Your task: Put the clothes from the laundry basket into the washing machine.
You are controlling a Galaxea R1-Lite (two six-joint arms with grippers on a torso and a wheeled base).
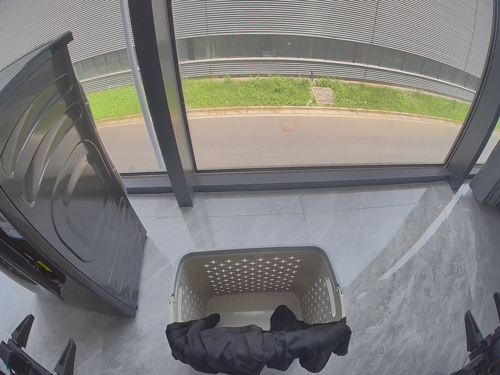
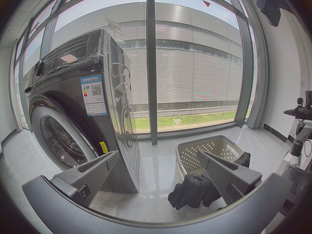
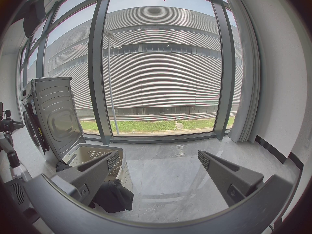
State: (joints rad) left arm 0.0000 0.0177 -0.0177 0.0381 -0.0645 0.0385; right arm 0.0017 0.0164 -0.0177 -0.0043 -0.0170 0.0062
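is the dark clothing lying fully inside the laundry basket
No, the dark clothing is draped over the near rim of the laundry basket, with part of it hanging outside.

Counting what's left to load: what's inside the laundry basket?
Dark clothing is draped over the near rim of the laundry basket, partly hanging outside. The part of its floor that shows is bare. The near part of the floor, under the clothing, is covered.

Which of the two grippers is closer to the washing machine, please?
The left gripper: it sits close by the washing machine, whereas the right gripper is on the far side of the laundry basket from it.
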